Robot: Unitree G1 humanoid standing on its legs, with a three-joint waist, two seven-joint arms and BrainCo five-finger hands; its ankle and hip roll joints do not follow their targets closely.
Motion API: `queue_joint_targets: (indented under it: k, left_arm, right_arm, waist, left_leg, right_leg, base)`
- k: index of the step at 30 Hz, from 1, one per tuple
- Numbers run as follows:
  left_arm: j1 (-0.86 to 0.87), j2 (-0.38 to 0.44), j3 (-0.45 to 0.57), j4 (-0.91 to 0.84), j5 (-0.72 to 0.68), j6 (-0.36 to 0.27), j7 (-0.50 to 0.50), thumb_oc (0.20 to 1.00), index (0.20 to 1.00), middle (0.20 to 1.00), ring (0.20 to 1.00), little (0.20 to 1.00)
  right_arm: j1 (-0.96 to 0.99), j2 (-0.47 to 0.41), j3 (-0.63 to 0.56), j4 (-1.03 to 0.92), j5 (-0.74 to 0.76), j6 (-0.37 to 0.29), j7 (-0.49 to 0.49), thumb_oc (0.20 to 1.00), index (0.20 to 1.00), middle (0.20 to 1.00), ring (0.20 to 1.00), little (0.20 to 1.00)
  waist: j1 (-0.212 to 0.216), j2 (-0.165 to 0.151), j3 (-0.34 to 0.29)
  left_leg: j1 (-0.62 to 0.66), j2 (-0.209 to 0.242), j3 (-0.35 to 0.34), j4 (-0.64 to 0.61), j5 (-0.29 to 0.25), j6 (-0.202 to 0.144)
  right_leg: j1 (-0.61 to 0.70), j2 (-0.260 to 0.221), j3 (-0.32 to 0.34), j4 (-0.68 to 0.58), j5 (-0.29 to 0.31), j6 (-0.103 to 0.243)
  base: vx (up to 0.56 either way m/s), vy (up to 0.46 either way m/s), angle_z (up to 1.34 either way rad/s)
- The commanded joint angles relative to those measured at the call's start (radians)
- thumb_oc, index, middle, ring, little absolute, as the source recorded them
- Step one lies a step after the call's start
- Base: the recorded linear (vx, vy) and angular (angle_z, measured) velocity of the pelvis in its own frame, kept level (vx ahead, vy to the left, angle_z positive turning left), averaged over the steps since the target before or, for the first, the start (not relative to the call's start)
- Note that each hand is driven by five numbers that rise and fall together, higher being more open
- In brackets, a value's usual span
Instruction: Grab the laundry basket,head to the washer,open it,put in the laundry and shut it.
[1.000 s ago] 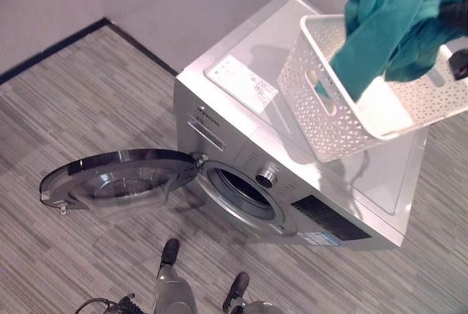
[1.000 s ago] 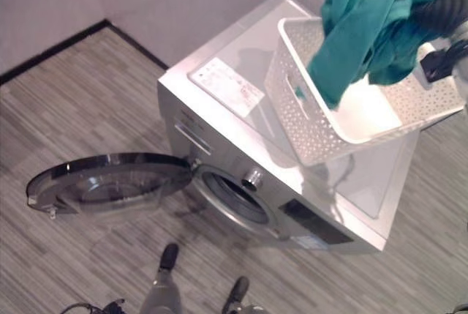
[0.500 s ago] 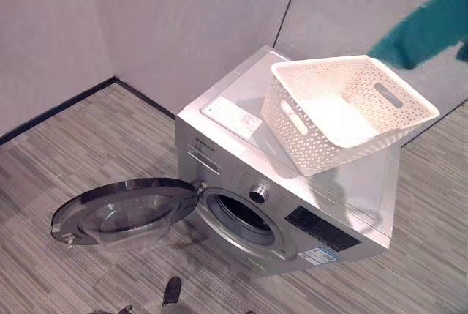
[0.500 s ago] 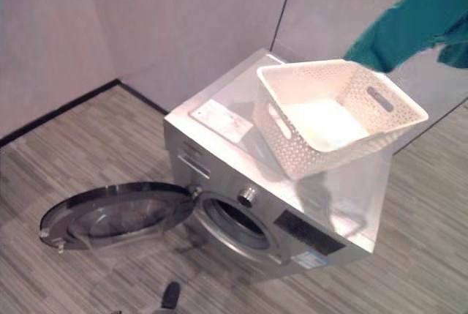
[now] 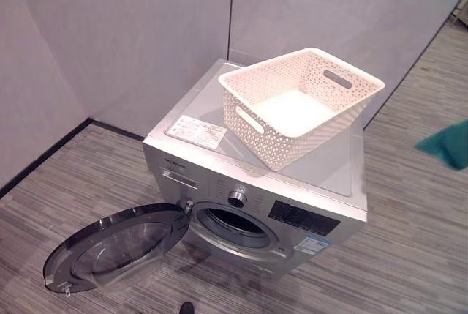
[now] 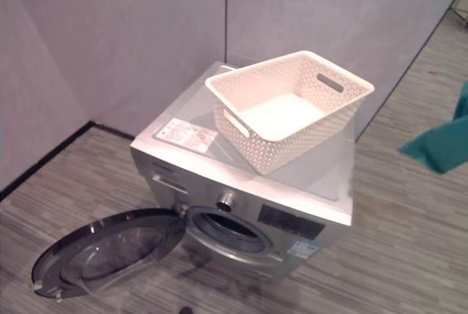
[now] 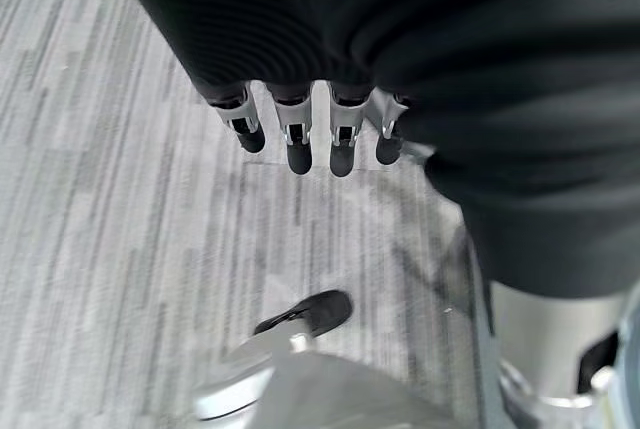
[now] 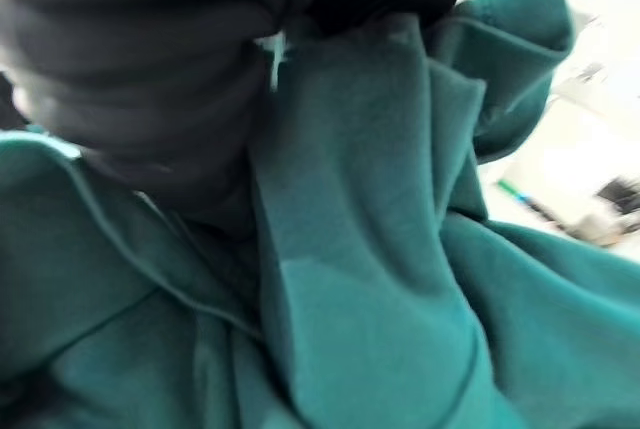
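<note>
Left wrist view shows the left hand [image 7: 300,139] hanging over the striped floor [image 7: 110,199], fingers relaxed and straight, holding nothing. At lower left in the eye views lies the round door [image 5: 117,252], swung fully open, hinged to the silver washer [image 5: 219,182] with the drum mouth [image 5: 232,225] exposed. On the washer's top sits the white perforated basket [image 5: 292,113], tilted, with nothing in it. A white label [image 5: 196,129] lies flat on the top beside the basket and a small sticker [image 5: 314,244] is on the front panel; print on both is too small to read. Farthest right, the teal garment [image 6: 439,146] hangs well clear of the basket. In the right wrist view it bunches against the right hand [image 8: 150,69]; the fingers are buried in cloth, and the hand holds the garment up.

Assessment: the garment looks light, soft and limp, likely to drape and snag on the drum rim; best held gathered at its bulk.
</note>
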Motion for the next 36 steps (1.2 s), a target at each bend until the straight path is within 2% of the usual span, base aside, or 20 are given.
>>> queue_joint_targets:
  k: [1,2,3,5,6,7,9,12,15,24,31,36]
  left_arm:
    - [-0.064,0.020,0.014,0.065,0.041,-0.012,0.002,1.000,1.000,1.000,1.000,1.000]
    - [-0.057,0.016,0.017,0.058,0.046,-0.014,-0.002,1.000,1.000,1.000,1.000,1.000]
    - [-0.056,0.017,0.018,0.058,0.046,-0.014,-0.002,1.000,1.000,1.000,1.000,1.000]
    - [-0.053,0.004,0.014,0.047,0.050,-0.016,-0.007,1.000,1.000,1.000,1.000,1.000]
    - [-0.051,0.008,0.015,0.046,0.051,-0.016,-0.007,1.000,1.000,1.000,1.000,1.000]
    - [-0.051,-0.004,0.010,0.043,0.050,-0.016,-0.013,1.000,1.000,1.000,1.000,1.000]
    - [-0.050,-0.006,0.011,0.042,0.050,-0.017,-0.015,1.000,1.000,1.000,1.000,1.000]
    - [-0.044,-0.014,0.009,0.031,0.048,-0.027,-0.011,1.000,1.000,1.000,1.000,1.000]
    - [-0.037,-0.012,0.011,0.024,0.047,-0.032,-0.011,1.000,1.000,1.000,1.000,1.000]
    - [0.008,0.003,0.001,-0.005,0.056,-0.051,-0.038,1.000,1.000,1.000,1.000,1.000]
    - [0.010,0.012,-0.033,-0.055,0.041,-0.069,-0.042,1.000,1.000,1.000,1.000,1.000]
    - [-0.025,0.017,-0.117,-0.201,0.007,-0.090,-0.019,1.000,1.000,1.000,1.000,1.000]
  right_arm:
    - [-0.030,0.026,-0.015,-0.123,-0.058,-0.039,0.016,0.200,0.200,0.200,0.200,0.200]
    - [-0.006,0.082,0.015,-0.148,-0.074,-0.039,0.037,0.200,0.200,0.200,0.200,0.200]
    - [-0.006,0.084,0.014,-0.149,-0.074,-0.038,0.038,0.200,0.200,0.200,0.200,0.200]
    - [0.027,0.188,0.094,-0.199,-0.067,-0.046,0.083,0.200,0.200,0.200,0.200,0.200]
    - [0.029,0.194,0.095,-0.205,-0.069,-0.044,0.084,0.200,0.200,0.200,0.200,0.200]
    - [0.053,0.251,0.156,-0.221,-0.050,-0.051,0.124,0.200,0.200,0.200,0.200,0.200]
    - [0.061,0.269,0.185,-0.230,-0.046,-0.051,0.143,0.200,0.200,0.200,0.200,0.200]
    - [0.141,0.344,0.261,-0.219,-0.029,-0.055,0.206,0.200,0.200,0.200,0.200,0.200]
    - [0.190,0.370,0.284,-0.200,-0.027,-0.053,0.237,0.200,0.200,0.200,0.200,0.200]
    - [0.355,0.445,0.420,0.087,-0.056,-0.033,0.373,0.200,0.200,0.200,0.200,0.200]
    - [0.281,0.471,0.523,0.280,-0.006,-0.044,0.400,0.200,0.200,0.200,0.200,0.200]
    - [0.133,0.485,0.664,0.345,0.028,-0.054,0.383,0.200,0.200,0.200,0.200,0.200]
  waist:
    - [0.043,-0.032,0.013]
    - [0.037,-0.025,0.017]
    - [0.038,-0.026,0.017]
    - [0.028,-0.012,0.026]
    - [0.027,-0.016,0.024]
    - [0.018,-0.007,0.031]
    - [0.014,-0.006,0.033]
    - [-0.001,0.006,0.045]
    - [-0.010,0.010,0.051]
    - [-0.046,0.024,0.093]
    - [-0.044,0.023,0.129]
    - [-0.017,0.037,0.199]
  left_leg:
    - [0.057,-0.016,0.004,0.011,-0.147,0.057]
    - [0.063,-0.019,0.009,0.011,-0.148,0.059]
    - [0.063,-0.019,0.009,0.011,-0.148,0.059]
    - [0.066,-0.020,0.020,0.011,-0.148,0.061]
    - [0.067,-0.020,0.022,0.011,-0.148,0.061]
    - [0.068,-0.021,0.029,0.011,-0.145,0.062]
    - [0.069,-0.020,0.034,0.011,-0.145,0.061]
    - [0.071,-0.020,0.045,0.011,-0.141,0.060]
    - [0.070,-0.019,0.048,0.011,-0.138,0.057]
    - [0.071,-0.008,0.079,0.011,-0.132,0.048]
    - [0.059,-0.006,0.103,0.011,-0.123,0.052]
    - [0.005,-0.016,0.080,0.011,-0.101,0.055]
  right_leg:
    - [0.005,-0.029,-0.012,0.023,0.000,0.027]
    - [0.005,-0.032,-0.008,0.021,0.004,0.028]
    - [0.005,-0.032,-0.007,0.021,0.004,0.028]
    - [0.002,-0.035,0.000,0.019,0.009,0.029]
    - [0.002,-0.035,0.001,0.019,0.009,0.029]
    - [-0.001,-0.036,0.006,0.019,0.011,0.029]
    - [-0.003,-0.037,0.010,0.018,0.013,0.028]
    - [-0.006,-0.038,0.016,0.019,0.016,0.028]
    - [-0.008,-0.039,0.018,0.018,0.017,0.028]
    - [-0.021,-0.034,0.029,0.017,0.024,0.030]
    - [-0.057,-0.036,0.063,0.015,0.044,0.034]
    - [-0.091,-0.048,0.049,0.014,0.054,0.033]
  base:
    - [-0.02,0.010,-0.12]
    - [0.00,0.004,-0.08]
    - [-0.02,0.003,-0.20]
    - [-0.02,-0.001,-0.17]
    - [-0.02,0.001,-0.06]
    - [-0.02,-0.002,-0.08]
    - [-0.02,-0.003,-0.06]
    - [0.00,-0.003,-0.02]
    - [-0.01,-0.012,-0.13]
    - [0.00,-0.002,-0.01]
    - [-0.03,0.006,-0.27]
    - [-0.09,0.015,-0.05]
